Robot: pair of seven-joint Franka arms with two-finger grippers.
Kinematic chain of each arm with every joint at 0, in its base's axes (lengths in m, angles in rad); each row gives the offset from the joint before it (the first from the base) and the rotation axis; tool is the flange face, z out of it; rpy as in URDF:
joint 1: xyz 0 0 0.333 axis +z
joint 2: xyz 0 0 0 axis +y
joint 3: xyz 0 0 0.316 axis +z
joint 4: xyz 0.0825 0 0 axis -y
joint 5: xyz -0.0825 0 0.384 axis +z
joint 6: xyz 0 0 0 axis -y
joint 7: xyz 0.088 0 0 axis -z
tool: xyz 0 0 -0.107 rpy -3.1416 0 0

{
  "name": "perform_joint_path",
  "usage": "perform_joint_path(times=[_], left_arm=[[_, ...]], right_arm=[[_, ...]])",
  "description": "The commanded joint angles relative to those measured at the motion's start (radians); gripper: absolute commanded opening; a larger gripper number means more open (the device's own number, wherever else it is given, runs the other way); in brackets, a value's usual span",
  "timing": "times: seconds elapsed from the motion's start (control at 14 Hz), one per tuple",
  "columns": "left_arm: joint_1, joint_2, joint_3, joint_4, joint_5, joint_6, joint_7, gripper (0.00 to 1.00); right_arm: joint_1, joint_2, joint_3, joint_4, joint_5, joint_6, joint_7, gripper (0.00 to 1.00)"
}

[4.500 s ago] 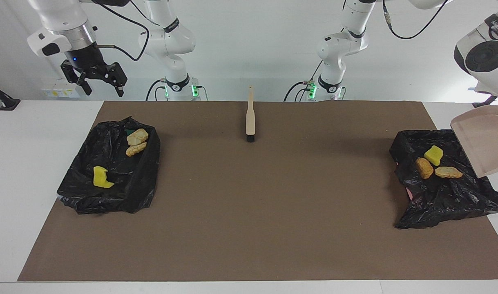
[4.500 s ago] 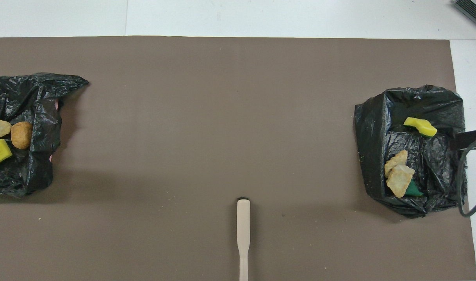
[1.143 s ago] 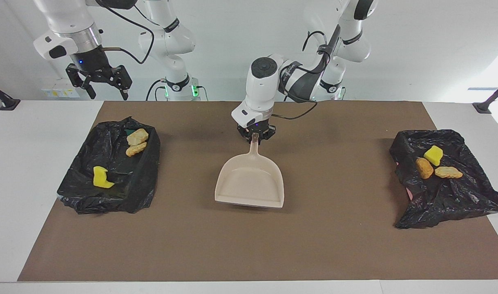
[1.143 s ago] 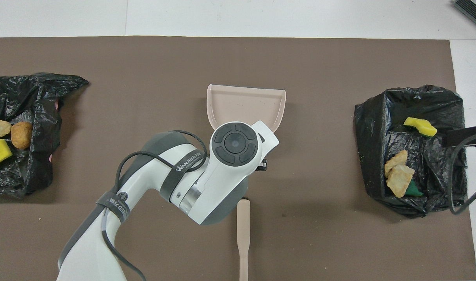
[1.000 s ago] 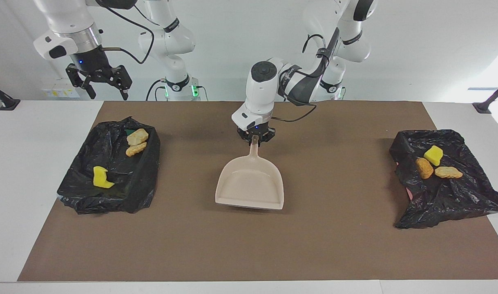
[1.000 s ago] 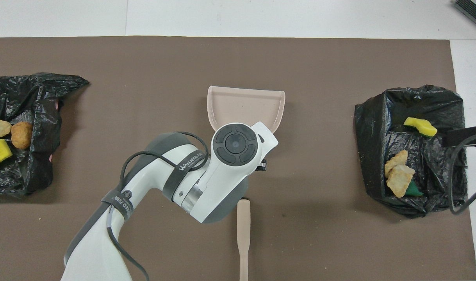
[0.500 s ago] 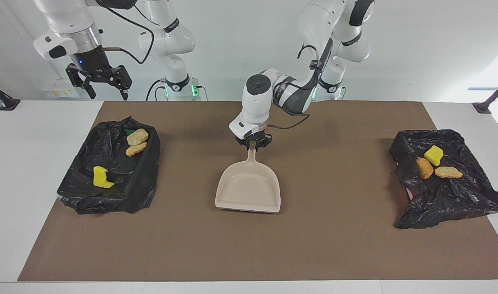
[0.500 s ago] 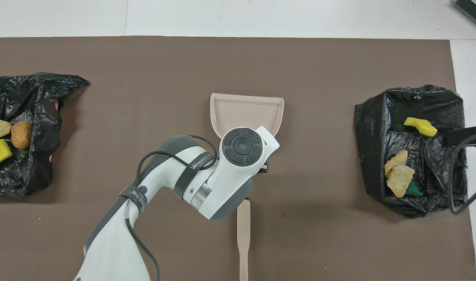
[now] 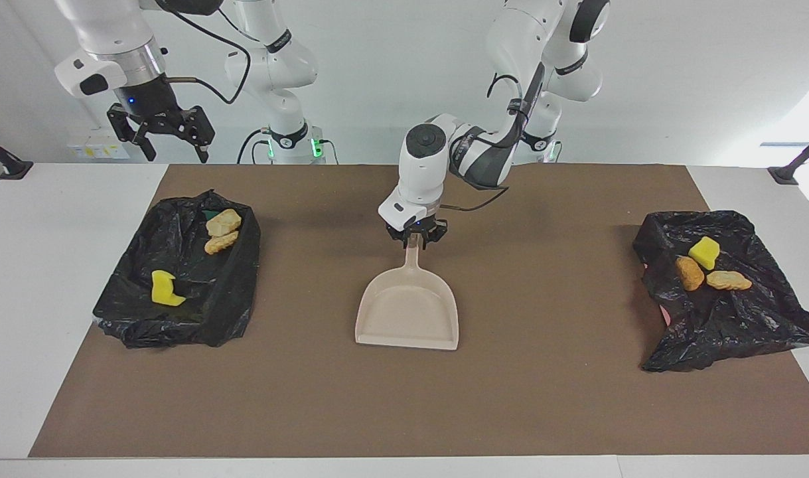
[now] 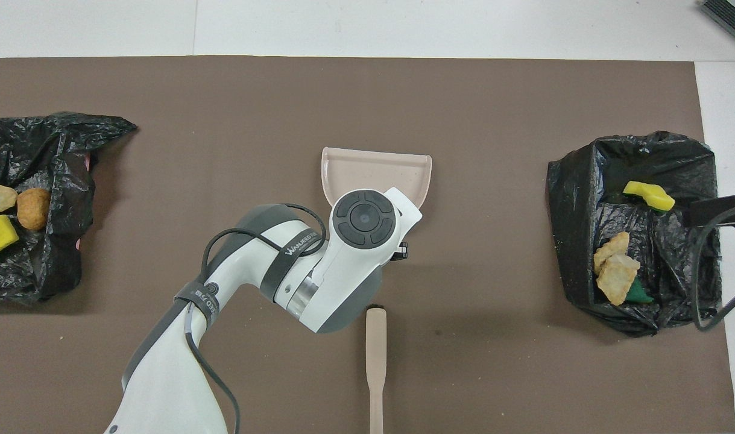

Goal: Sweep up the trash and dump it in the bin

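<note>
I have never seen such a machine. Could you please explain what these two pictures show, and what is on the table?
These are two robot arms at one table. One picture is taken from across the table, facing the robots; the other from above them.

The left gripper is at the handle of a beige dustpan that lies mid-table on a brown mat. I cannot tell whether it grips the handle. The right gripper waits open, raised at its own end.

A brush lies nearer to the robots than the dustpan. The right arm's black bag and the left arm's black bag hold yellow and tan trash scraps.
</note>
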Motion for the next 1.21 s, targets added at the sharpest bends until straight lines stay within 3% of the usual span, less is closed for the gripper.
perform_joint_path(times=[0.0, 0.57, 1.14], left_arm=[[0.025, -0.02, 0.01, -0.015, -0.01, -0.003, 0.01, 1.0], [0.15, -0.116, 0.012, 0.013, 0.024, -0.08, 0.122, 1.0], [0.438, -0.171, 0.012, 0.077, 0.035, -0.164, 0.462, 1.0]], right_arm=[[-0.006, -0.011, 0.001, -0.015, 0.02, 0.017, -0.017, 1.0], [-0.006, -0.011, 0.001, -0.015, 0.02, 0.018, -0.017, 1.0], [-0.006, -0.011, 0.001, -0.014, 0.02, 0.017, -0.017, 1.0]])
